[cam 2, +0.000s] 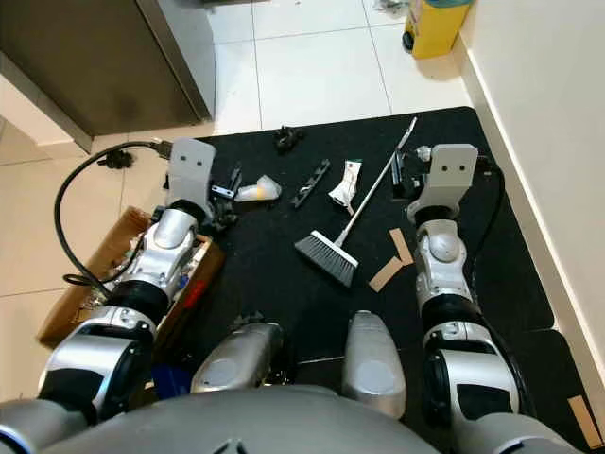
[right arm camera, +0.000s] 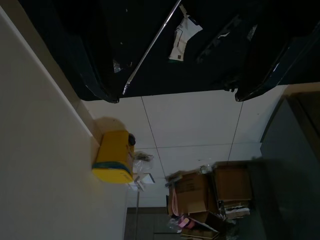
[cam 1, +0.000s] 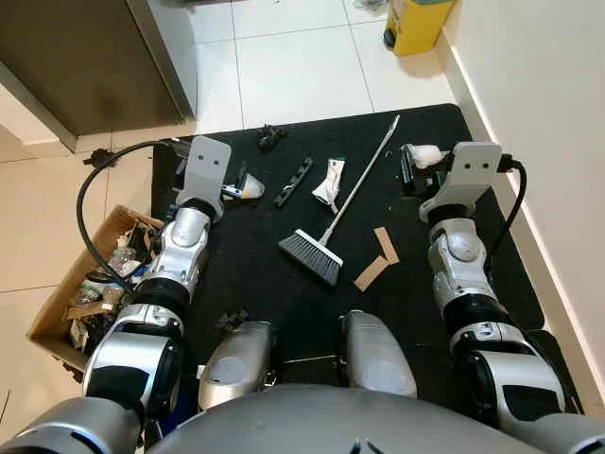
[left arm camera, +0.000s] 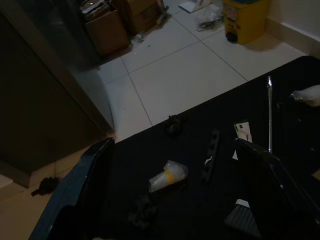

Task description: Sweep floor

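A small broom lies on the black mat, grey bristles toward me and its thin metal handle running away to the right. Litter lies around it: a crumpled white wrapper, a black strip, a roll of clear bubble wrap, a small black piece and cardboard scraps. My left gripper hovers open over the mat's left part, near the bubble wrap. My right gripper is open just right of the handle, holding nothing.
A cardboard box full of rubbish stands off the mat's left edge, with a black cable looping over it. A white wall runs along the right. A yellow bin stands at the far right, a dark cabinet far left.
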Tool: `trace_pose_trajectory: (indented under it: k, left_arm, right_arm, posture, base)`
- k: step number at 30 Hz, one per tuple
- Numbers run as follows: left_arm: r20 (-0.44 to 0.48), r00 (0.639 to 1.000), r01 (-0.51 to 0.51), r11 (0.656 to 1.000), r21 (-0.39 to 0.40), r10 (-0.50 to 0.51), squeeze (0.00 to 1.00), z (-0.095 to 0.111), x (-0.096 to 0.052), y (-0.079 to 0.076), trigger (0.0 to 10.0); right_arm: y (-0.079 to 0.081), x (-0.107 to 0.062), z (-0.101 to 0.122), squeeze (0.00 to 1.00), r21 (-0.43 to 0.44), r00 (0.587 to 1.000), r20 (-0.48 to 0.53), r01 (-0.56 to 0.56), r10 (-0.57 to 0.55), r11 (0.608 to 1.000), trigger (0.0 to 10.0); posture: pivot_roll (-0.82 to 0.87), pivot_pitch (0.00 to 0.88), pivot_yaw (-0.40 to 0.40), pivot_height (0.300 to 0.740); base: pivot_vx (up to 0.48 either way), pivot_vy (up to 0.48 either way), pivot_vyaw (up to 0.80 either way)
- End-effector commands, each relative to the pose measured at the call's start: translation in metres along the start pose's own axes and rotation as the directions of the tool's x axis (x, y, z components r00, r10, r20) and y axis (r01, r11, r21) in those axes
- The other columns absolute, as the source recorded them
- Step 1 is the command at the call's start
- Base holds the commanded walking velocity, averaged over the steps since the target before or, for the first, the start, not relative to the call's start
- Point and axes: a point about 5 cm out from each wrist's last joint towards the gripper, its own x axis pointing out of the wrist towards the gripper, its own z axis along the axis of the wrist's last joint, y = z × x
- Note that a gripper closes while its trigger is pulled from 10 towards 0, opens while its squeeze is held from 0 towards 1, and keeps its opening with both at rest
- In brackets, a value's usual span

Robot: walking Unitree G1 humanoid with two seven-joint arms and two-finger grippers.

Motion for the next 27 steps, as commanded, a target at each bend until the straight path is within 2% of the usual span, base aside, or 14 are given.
trace_pose_trajectory:
  k: [1, 27]
  left_arm:
    - [0.005, 1.000, 0.019, 1.000, 0.003, -0.019, 0.00, 0.0010, 0.0006, -0.0044, 10.0]
    - [0.017, 0.999, 0.029, 1.000, 0.006, -0.029, 0.00, 0.0022, 0.0005, -0.0065, 10.0]
  right_arm:
    - [0.0000, 0.0006, 0.0004, 0.00, 0.002, 1.000, -0.006, 0.003, -0.003, 1.000, 10.0]
    - [-0.0010, -0.0009, -0.0014, 0.00, 0.000, 1.000, -0.015, 0.004, -0.004, 1.000, 10.0]
  posture:
    - [0.02, 0.000, 0.021, 0.740]
    - [0.02, 0.000, 0.020, 0.740]
  base:
    - [0.000, -0.465, 0.00]
    - [0.000, -0.454, 0.00]
